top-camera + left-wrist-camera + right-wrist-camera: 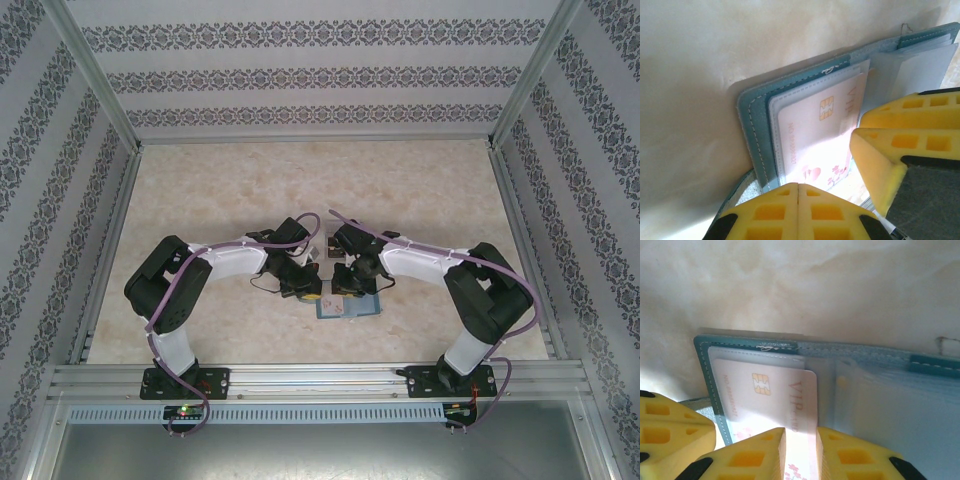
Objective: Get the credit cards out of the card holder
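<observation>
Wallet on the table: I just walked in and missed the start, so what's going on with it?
Two robot arms are working on the open teal wallet lying on the table. The left fingers are shut at one edge, apparently steadying it. The right fingers stand slightly apart over a pale pink card that sits in a clear sleeve, not yet pulled out.

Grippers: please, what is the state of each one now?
Left gripper: closed, holding nothing visible.
Right gripper: slightly open over the credit card; whether it grips, I cannot tell.
</observation>
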Tool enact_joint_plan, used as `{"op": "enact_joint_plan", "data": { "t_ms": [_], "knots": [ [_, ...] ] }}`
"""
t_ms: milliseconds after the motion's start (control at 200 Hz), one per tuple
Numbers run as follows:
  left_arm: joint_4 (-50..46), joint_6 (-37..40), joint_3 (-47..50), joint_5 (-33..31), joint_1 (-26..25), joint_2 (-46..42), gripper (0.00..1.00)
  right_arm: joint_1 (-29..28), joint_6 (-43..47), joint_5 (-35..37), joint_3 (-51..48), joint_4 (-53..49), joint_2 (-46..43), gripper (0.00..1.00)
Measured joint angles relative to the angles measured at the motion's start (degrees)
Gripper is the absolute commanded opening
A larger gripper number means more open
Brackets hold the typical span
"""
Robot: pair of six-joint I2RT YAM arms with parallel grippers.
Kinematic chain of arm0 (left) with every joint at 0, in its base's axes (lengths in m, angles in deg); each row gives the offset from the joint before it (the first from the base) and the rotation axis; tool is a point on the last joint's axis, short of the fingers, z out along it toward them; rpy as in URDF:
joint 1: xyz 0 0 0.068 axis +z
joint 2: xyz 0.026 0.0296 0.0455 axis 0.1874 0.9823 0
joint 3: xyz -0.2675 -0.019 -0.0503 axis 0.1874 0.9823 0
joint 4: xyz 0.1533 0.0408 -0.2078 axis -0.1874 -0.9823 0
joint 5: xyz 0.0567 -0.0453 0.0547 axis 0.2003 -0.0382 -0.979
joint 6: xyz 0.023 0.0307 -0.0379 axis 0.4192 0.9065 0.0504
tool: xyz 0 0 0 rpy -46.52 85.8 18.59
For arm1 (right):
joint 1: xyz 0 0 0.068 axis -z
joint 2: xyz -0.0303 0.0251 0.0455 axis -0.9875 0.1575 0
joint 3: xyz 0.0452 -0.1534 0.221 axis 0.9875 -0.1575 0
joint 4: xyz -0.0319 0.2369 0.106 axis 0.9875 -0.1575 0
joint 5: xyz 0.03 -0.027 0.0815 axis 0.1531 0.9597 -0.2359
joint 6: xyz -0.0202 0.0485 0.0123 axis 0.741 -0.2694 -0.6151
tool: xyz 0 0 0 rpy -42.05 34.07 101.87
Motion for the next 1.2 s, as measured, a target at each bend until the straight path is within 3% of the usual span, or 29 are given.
{"op": "enact_joint_plan", "data": {
  "t_ms": [1199],
  "knots": [
    [-0.46,0.00,-0.96,0.20,-1.25,2.47,0.00,-0.07,0.00,-0.55,-0.83,2.14,0.74,0.24]
  ]
}}
